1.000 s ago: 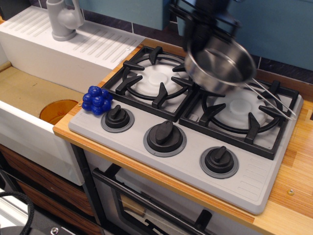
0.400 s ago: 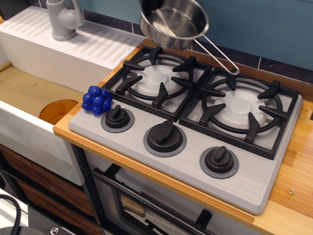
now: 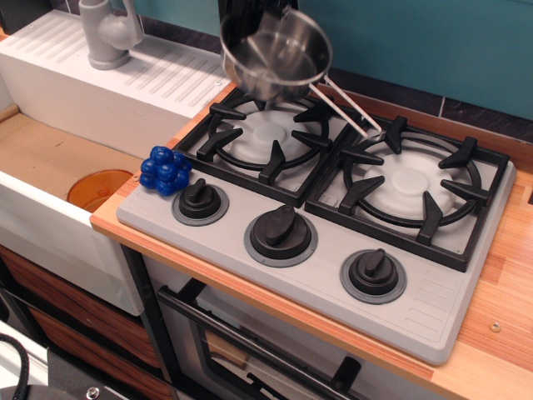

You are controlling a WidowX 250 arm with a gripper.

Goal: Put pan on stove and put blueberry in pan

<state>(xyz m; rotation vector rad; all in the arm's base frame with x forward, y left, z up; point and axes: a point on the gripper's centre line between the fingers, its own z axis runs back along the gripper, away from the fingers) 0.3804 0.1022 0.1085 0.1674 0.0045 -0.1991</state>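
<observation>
The shiny steel pan (image 3: 279,52) hangs tilted in the air over the back edge of the left burner (image 3: 265,132). Its wire handle (image 3: 350,108) points down to the right, with its end close to the grates between the burners. My gripper (image 3: 247,32) is a dark shape at the top of the view, shut on the pan's far left rim; its fingers are mostly hidden behind the pan. The blueberry (image 3: 165,171) lies on the grey stove (image 3: 433,308) top at its left edge, next to the left knob (image 3: 200,200).
A white sink unit (image 3: 108,92) with a grey tap (image 3: 108,33) stands to the left, and an orange disc (image 3: 98,187) lies in the basin. The right burner (image 3: 408,183) has nothing on it. An oven door (image 3: 250,350) is below the counter.
The pan has moved from above the right burner leftwards to above the left burner, then dropped a little. The blueberry has not moved.
</observation>
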